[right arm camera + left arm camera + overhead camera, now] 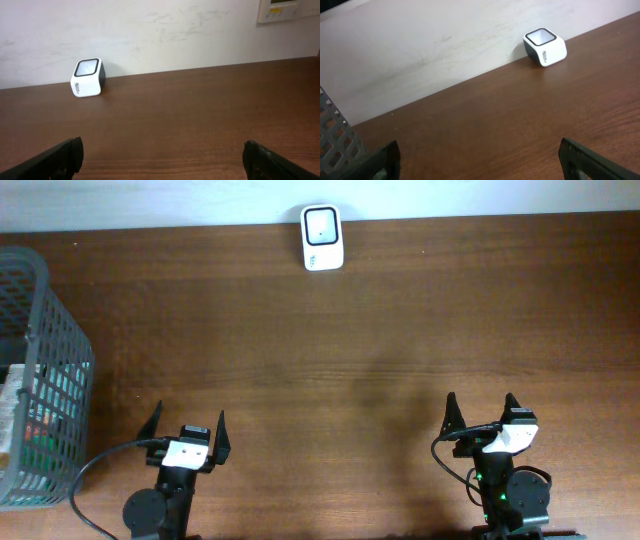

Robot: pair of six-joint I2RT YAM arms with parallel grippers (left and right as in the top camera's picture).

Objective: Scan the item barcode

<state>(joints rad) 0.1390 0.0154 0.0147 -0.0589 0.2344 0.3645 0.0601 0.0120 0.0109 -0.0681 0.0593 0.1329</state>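
A white barcode scanner (322,237) with a dark window stands at the table's far edge against the wall; it also shows in the left wrist view (545,46) and the right wrist view (88,77). Items lie inside the grey basket (40,310) at the far left, partly hidden by its mesh; no barcode is visible. My left gripper (186,432) sits near the front left, open and empty (480,155). My right gripper (483,415) rests near the front right, also open and empty (162,155). Both are far from the scanner.
The grey mesh basket's corner (335,140) is close to my left gripper's left side. A brown wooden table (350,350) stretches between the grippers and the scanner. A white wall panel (282,10) hangs at the upper right.
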